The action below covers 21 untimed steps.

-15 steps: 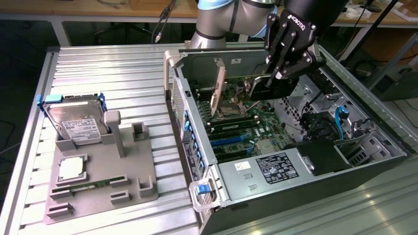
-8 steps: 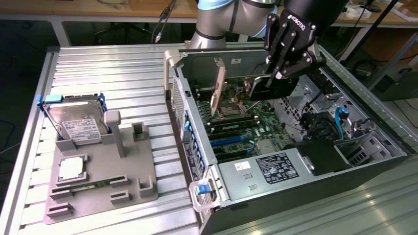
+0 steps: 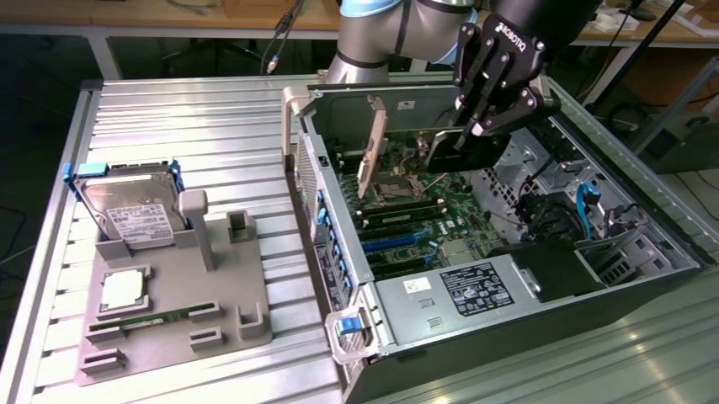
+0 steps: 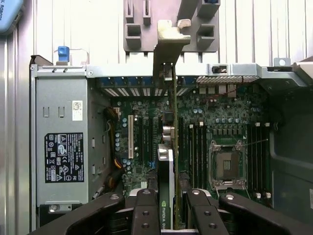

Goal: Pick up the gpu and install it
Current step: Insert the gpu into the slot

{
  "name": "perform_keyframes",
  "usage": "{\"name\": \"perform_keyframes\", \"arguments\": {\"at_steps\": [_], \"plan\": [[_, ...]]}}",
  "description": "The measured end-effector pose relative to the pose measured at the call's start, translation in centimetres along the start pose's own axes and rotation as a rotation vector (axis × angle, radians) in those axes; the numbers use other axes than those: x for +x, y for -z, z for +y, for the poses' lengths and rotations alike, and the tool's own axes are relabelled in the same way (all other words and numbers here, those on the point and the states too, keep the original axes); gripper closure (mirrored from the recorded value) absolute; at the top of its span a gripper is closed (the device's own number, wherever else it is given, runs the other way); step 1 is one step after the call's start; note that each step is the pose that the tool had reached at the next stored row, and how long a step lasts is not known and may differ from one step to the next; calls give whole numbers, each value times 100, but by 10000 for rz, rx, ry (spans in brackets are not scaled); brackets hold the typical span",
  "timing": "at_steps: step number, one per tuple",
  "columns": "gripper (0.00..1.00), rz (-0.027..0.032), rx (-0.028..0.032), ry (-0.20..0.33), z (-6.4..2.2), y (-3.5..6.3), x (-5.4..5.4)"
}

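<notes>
End effector (image 4: pixel 171 215) pinches gpu (image 4: pixel 167 49) edge-on, card upright over mobo (image 4: pixel 222 122) inside PC case (image 4: pixel 63 147), long axis running fwd from fingers, parallel w/ slots, bracket end farthest

From my station I see an open computer case (image 3: pixel 561 345) lying on its side on a slatted metal table (image 3: pixel 191 118). Inside the case a green motherboard (image 3: pixel 450 215) covers the floor, with a bare processor socket (image 3: pixel 402 183) on it. A grey power supply (image 3: pixel 466 295) with a black label fills the case's near end. A blue latch (image 3: pixel 350 324) sits on the case's outer corner, just beside the power supply. Well apart from the case, towards the exterior view's left, I make out a grey fixture plate (image 3: pixel 225 316). It carries a hard drive (image 3: pixel 135 215) propped on edge, a processor chip (image 3: pixel 121 290) lying flat and a memory stick (image 3: pixel 151 321).
</notes>
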State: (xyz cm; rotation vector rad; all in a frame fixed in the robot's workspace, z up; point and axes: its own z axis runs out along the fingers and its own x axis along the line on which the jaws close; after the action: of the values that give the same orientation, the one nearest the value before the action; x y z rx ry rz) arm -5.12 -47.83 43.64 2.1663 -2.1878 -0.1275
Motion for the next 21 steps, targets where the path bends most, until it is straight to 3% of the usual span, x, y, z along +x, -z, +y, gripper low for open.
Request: {"name": "perform_keyframes", "arguments": {"at_steps": [21], "plan": [[73, -1, -5, 1, -45, -10, -1]]}}
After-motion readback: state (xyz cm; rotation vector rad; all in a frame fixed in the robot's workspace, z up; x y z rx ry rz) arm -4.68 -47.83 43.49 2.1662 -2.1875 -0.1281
